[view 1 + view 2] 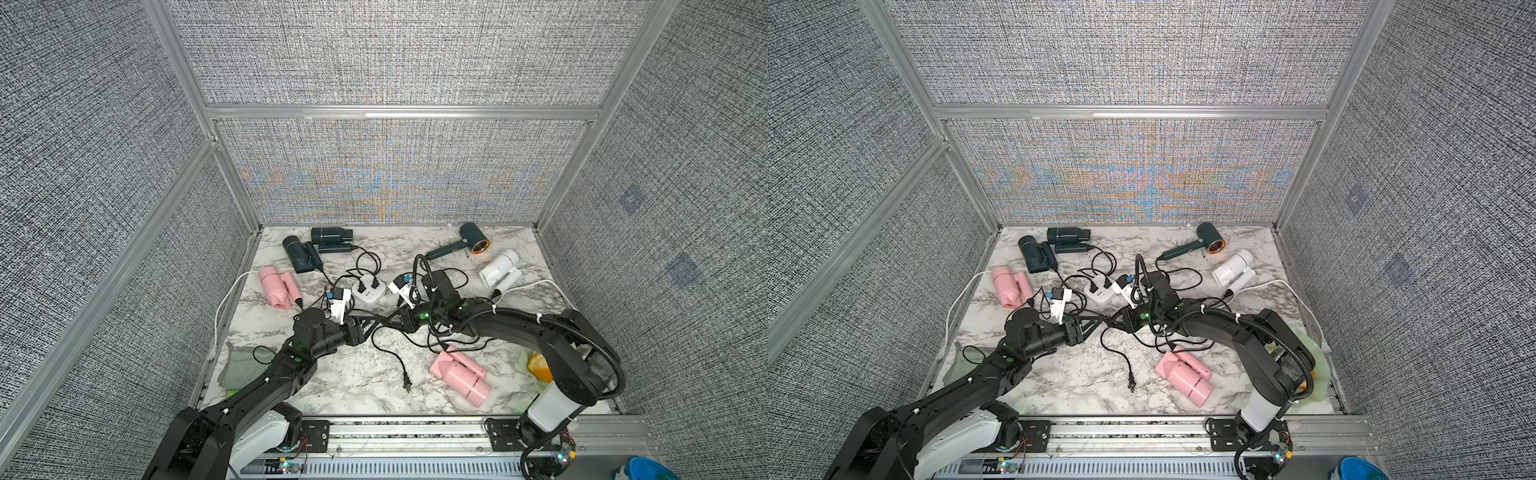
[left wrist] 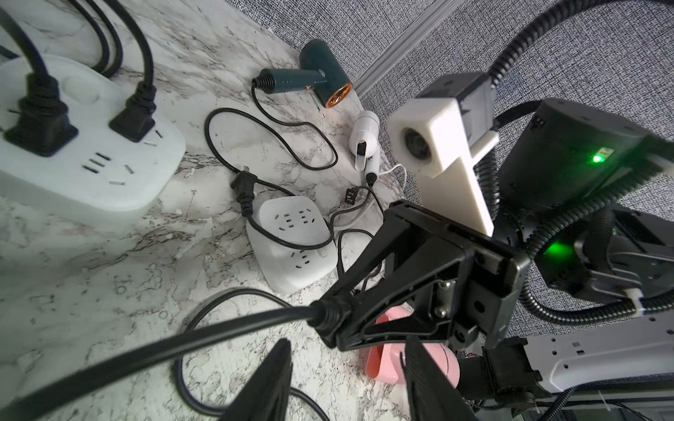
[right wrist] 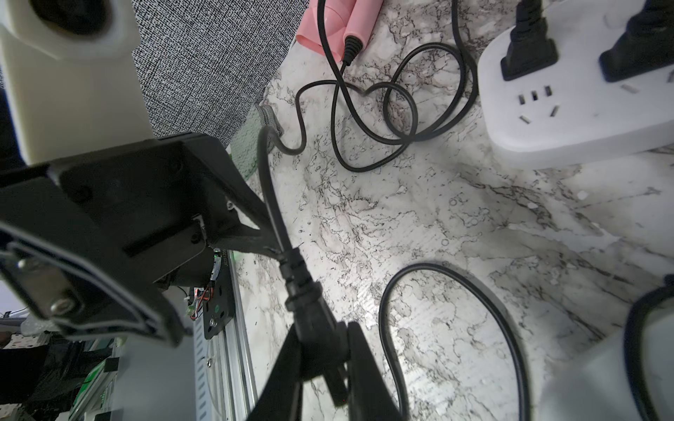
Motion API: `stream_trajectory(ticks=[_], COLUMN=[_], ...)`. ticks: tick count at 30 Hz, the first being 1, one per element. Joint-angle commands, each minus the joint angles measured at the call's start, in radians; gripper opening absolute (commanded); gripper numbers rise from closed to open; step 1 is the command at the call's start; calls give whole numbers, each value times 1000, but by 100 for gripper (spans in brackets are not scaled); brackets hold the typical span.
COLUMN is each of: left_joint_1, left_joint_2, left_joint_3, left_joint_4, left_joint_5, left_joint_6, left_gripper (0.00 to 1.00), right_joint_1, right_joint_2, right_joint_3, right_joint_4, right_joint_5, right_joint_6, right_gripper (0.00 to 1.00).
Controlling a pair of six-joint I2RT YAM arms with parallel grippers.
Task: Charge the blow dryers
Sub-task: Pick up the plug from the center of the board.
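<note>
Several blow dryers lie on the marble table: two dark teal ones [image 1: 330,237] [image 1: 297,253] at the back left, a copper-ringed one [image 1: 471,241], a white one [image 1: 500,268], and two pink ones [image 1: 276,286] [image 1: 459,374]. My right gripper [image 3: 324,328] [image 1: 392,323] is shut on a black plug [image 3: 310,310] above mid-table. Its cord [image 2: 146,350] trails off past my left arm. My left gripper [image 2: 346,340] [image 1: 374,322] faces it tip to tip. It is open, its fingers on either side of the plug's end without touching it.
A white socket block [image 1: 368,291] with two plugs in it sits behind the grippers. A second block [image 2: 291,240] lies under my right arm. A loose plug [image 1: 406,380] and cord loops cover the front middle. A green cloth [image 1: 239,365] lies front left.
</note>
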Motion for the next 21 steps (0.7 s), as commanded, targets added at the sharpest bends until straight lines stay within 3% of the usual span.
stream_trajectory(ticks=[1,7,21], left_joint_1=[6,23,95], left_joint_2=[8,46,55], left_joint_3=[-4,1,-39], left_joint_4=[25,100,245], left_joint_5=[-4,27,121], left_joint_6=[-1,-18,-76], left_gripper=[55,55,44], right_joint_1=[-1,-5,-15], right_joint_2=[-9,-20,-16], right_joint_3=[4,1,-10], right_joint_4=[-10,-30,-2], right_joint_5=[-28,-67,-187], right_joint_6=[-8,-16,17], right_gripper=[0,0,0])
